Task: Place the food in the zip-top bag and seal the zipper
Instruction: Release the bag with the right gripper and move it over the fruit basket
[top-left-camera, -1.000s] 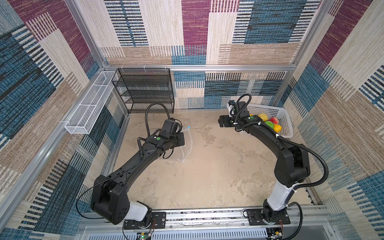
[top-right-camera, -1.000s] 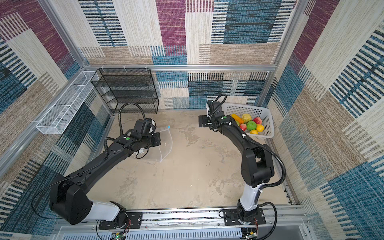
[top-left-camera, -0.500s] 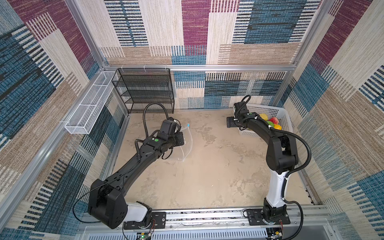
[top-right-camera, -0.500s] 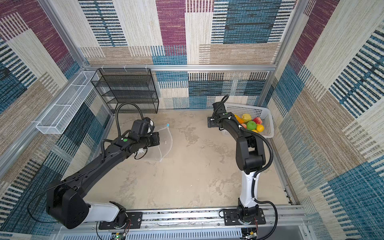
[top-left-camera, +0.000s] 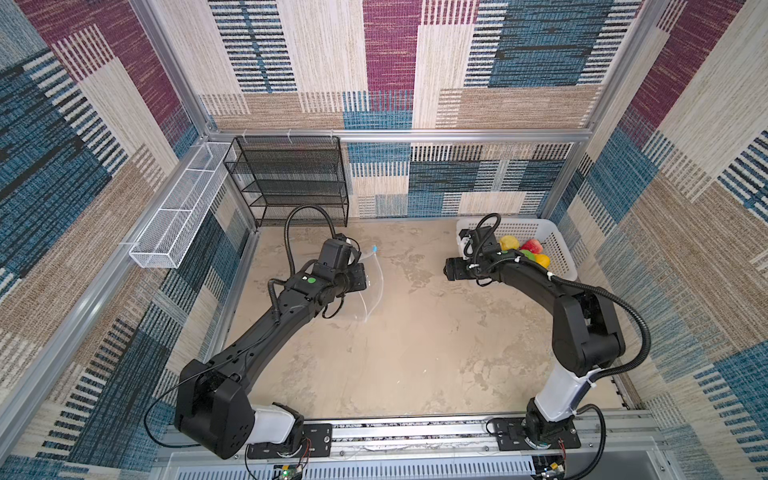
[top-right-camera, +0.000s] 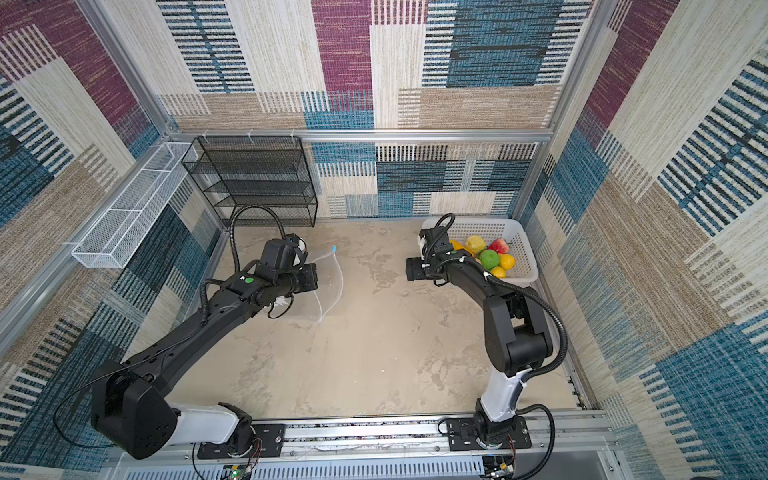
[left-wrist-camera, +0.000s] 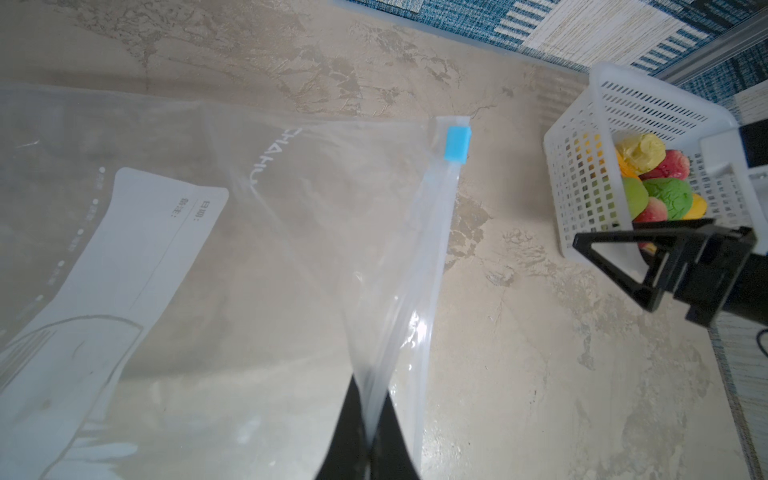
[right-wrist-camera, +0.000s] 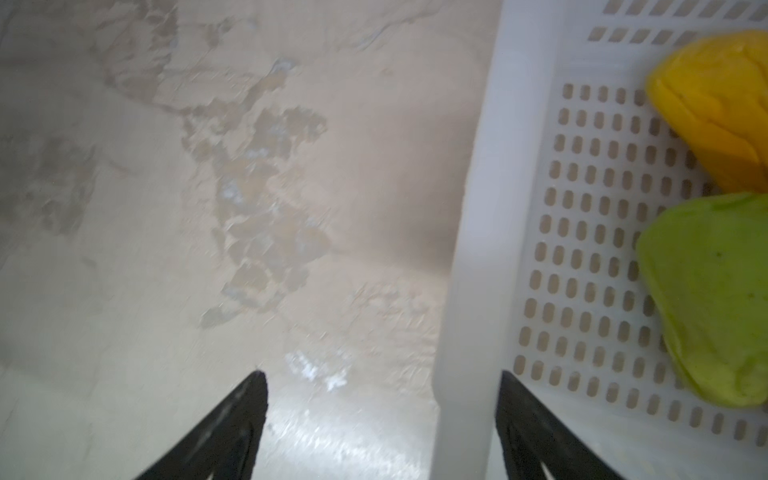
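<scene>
Packing not yet begun: left gripper (left-wrist-camera: 368, 419) clamps the mouth edge of the large clear plastic zip-top bag (left-wrist-camera: 270, 270), whitish zipper track (left-wrist-camera: 438, 232) apparently unsealed; right gripper (right-wrist-camera: 381, 376), jaws apart, straddles the wall of the white perforated basket (right-wrist-camera: 469, 208) holding the glossy toy food (top-right-camera: 489, 258).

I count one zip-top bag (left-wrist-camera: 249, 249) with one light-blue slider tab (left-wrist-camera: 457, 143). One white perforated basket (top-right-camera: 482, 227) holds six toy fruits (top-right-camera: 489, 259) that I can separate in a top view; others may lie hidden. One black mesh shelf rack (top-right-camera: 253, 178). One white wire tray (top-right-camera: 124, 226). Two arms: left arm (top-right-camera: 187, 334), right arm (top-right-camera: 505, 320).
</scene>
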